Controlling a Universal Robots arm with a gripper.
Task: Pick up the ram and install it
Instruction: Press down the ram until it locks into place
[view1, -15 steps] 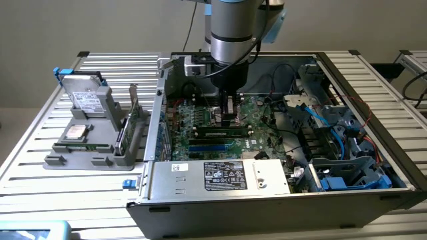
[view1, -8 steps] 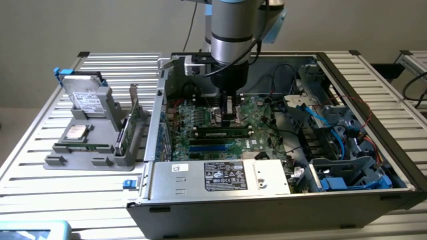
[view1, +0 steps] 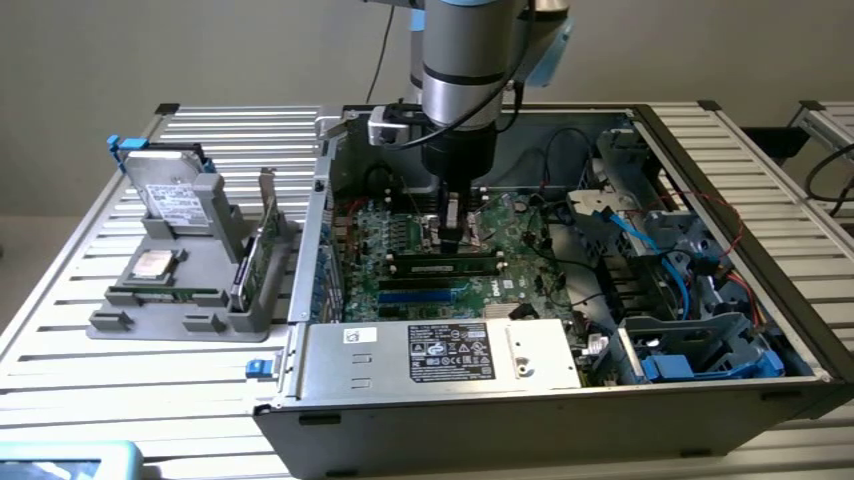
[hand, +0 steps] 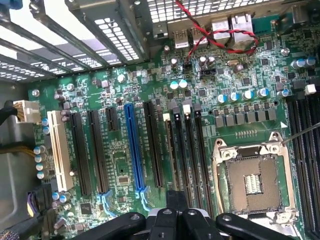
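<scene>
Claw hovers low over the motherboard; it is closed and empty. Ram lies seated in a slot below it.

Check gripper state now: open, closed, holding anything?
Gripper: low inside the open computer case, over the green motherboard near its long black slots; closed, holding nothing.

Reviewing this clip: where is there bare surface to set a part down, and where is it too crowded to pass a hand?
Free: the slatted table in front of the grey parts holder, and its strip beyond the computer case. Crowded: inside the case, where the gripper hangs over the motherboard beside blue cables.
</scene>
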